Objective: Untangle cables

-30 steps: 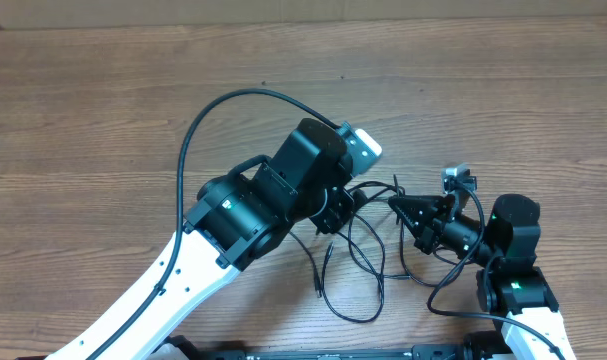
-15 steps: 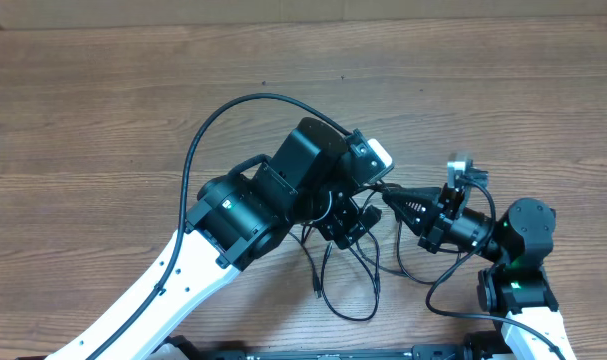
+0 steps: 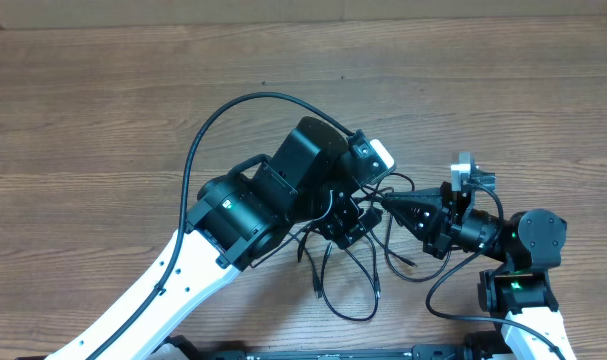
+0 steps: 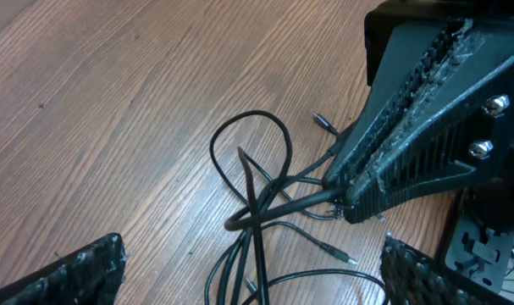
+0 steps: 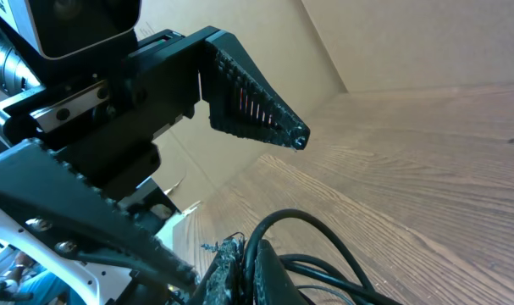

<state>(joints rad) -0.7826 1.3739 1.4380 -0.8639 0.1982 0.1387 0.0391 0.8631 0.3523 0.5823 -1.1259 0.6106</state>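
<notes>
The left fingers (image 4: pixel 83 275) have opened wider since a second ago. The right arm (image 3: pixel 528 235) has risen with its catch, and the slack loops have shifted with it. Now the left fingers stand spread wide, one at each lower corner of the left wrist view, holding nothing, with the tangle lying on the wood between them. The right fingers (image 4: pixel 351 196) are pinched tight on the cables (image 4: pixel 255 195). Their tips clamp a strand where several cords cross, and in the right wrist view black cord arcs up from between them. From above, the cables sit bunched between the two arms near the bench's (image 3: pixel 103 110) front. One loop hangs under the right fingers and a longer one trails down toward the black rail (image 3: pixel 323 352) along the front edge, which leaves little room on that side. A thin plug end (image 4: pixel 334 252) lies loose on the wood just beside the crossing and another (image 4: pixel 324 124) pokes out past the right fingers. Bare wood runs wide to the left and up to the far edge, where a pale wall (image 3: pixel 303 10) meets the bench. A green light (image 3: pixel 514 285) glows on the right arm. I can read no lettering on either arm at this size.
</notes>
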